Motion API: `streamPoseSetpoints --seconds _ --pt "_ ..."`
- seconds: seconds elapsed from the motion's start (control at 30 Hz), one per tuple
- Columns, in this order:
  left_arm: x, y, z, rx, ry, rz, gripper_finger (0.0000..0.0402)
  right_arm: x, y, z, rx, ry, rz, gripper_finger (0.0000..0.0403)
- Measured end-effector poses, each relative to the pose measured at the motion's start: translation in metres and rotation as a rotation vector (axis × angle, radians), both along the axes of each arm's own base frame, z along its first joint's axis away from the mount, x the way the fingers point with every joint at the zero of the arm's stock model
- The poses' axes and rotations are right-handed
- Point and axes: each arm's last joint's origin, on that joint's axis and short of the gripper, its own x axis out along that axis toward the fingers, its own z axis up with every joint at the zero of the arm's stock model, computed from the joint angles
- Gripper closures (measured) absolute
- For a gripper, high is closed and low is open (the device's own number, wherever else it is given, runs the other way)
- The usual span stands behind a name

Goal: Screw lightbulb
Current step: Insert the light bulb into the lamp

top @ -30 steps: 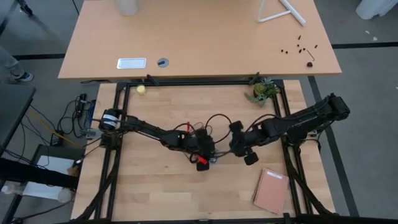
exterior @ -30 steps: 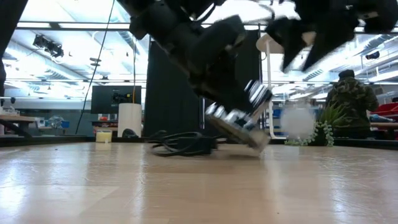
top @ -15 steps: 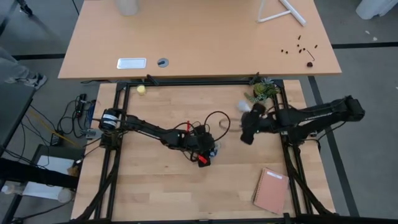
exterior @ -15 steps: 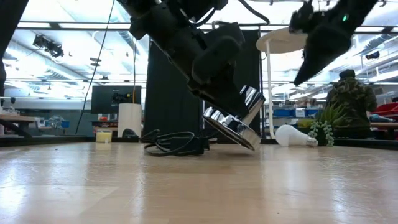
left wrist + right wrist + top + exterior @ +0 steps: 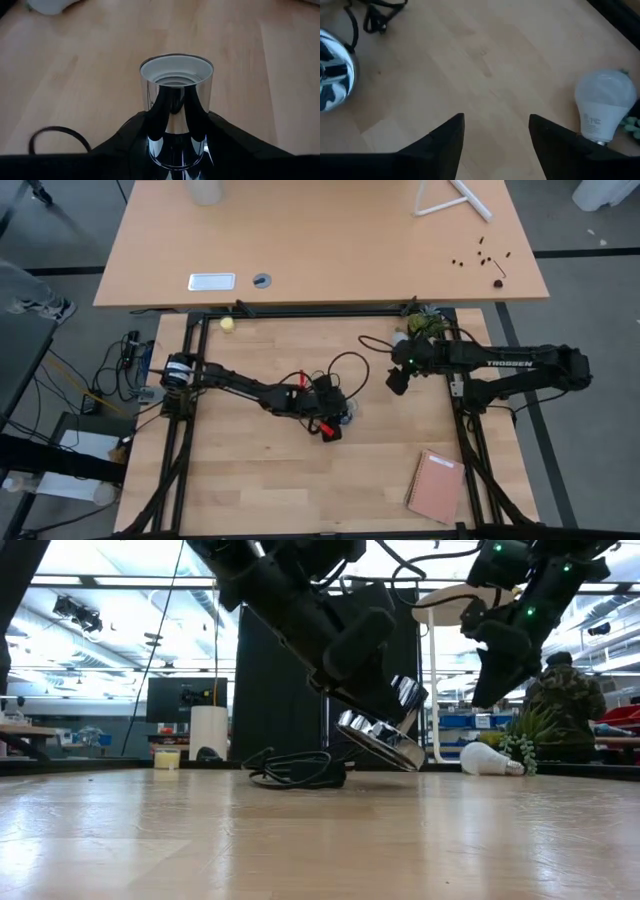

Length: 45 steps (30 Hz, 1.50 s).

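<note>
Pale wood table (image 5: 250, 470), lightbulb (image 5: 487, 759) lying loose; left jaws gripping socket (image 5: 176, 95), right jaws empty, apart.

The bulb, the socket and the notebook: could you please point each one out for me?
bulb (image 5: 602, 106), right wrist view, on its white glass body.
socket (image 5: 176, 122), left wrist view, on its shiny outer wall.
notebook (image 5: 436, 486), high view, on the middle of its cover.

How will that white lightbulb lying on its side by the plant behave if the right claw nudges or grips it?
The lightbulb lies on its side on bare wood, so it will probably roll in an arc toward its narrower base. Its smooth, rounded frosted shell looks slippery for the right claw, whose fingers stand open and empty. It is likely light and fragile; grip gently.
</note>
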Motion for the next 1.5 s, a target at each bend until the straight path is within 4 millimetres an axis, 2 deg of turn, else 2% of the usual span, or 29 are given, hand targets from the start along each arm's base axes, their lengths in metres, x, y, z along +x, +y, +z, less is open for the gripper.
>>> streamPoseSetpoints --seconds 0.2,0.4,0.5,0.6,0.67,0.9,1.2,1.37,1.5 --pt "-0.017 -0.006 -0.024 -0.023 -0.009 0.003 0.0223 0.0 0.0 0.0 -0.004 0.002 0.006 0.0159" --pt "-0.041 -0.008 -0.024 -0.05 0.016 0.015 0.0223 -0.001 0.0 0.001 -0.001 0.002 0.016 0.0159" --pt "-0.063 -0.006 -0.013 -0.04 0.062 0.024 0.0223 0.0 0.001 0.001 0.0 0.003 0.028 0.0159" --pt "-0.086 -0.002 0.01 -0.029 0.063 0.064 0.0223 0.0 0.001 0.001 0.016 -0.006 0.04 0.0158" --pt "-0.099 0.001 0.03 -0.024 0.003 0.095 0.0223 0.002 0.002 0.001 0.026 -0.022 0.052 0.0159" --pt "-0.138 0.008 0.079 -0.008 -0.115 0.12 0.0223 0.008 0.01 0.004 0.017 -0.079 0.103 0.016" --pt "-0.187 0.018 0.115 0.042 -0.145 0.216 0.0223 0.01 0.018 0.005 0.018 -0.085 0.147 0.016" --pt "-0.214 0.027 0.127 0.181 -0.138 0.332 0.0223 0.011 0.02 0.005 0.014 -0.092 0.157 0.016" --pt "-0.223 0.031 0.13 0.324 -0.115 0.4 0.0223 0.011 0.02 0.005 0.014 -0.092 0.157 0.016"
